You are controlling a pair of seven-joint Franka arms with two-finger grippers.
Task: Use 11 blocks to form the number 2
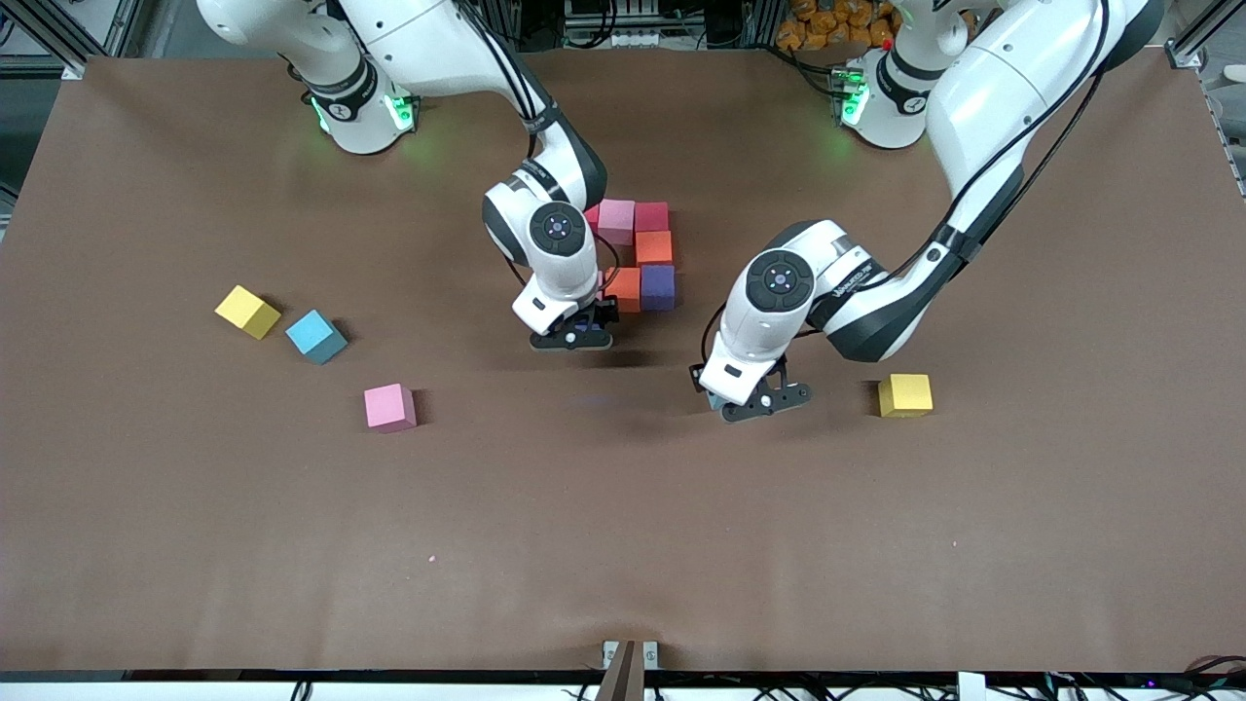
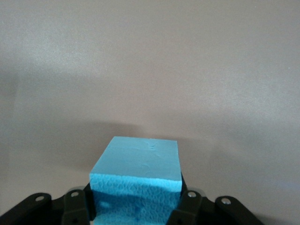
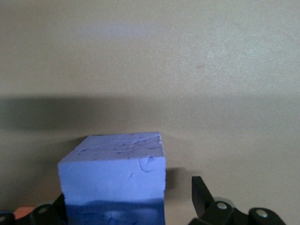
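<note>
**Desk:** Pink matte foam cube (image 1: 389,407) lies loose at the brown tabletop's (image 1: 623,545) eight o'clock. Progress?

**Photographer:** Roughly half, I'd judge. About seven cubes form a cluster (image 1: 642,255) near centre. The right claw (image 1: 574,336) stands open around a purple matte cube (image 3: 115,173) at the cluster's seven o'clock. The left claw (image 1: 764,401) is clamped on a light blue matte cube (image 2: 136,183) at the cluster's four o'clock. Others await.

Small matte blocks (image 1: 638,255) clustered mid-table, others (image 1: 315,336) scattered apart.
</note>
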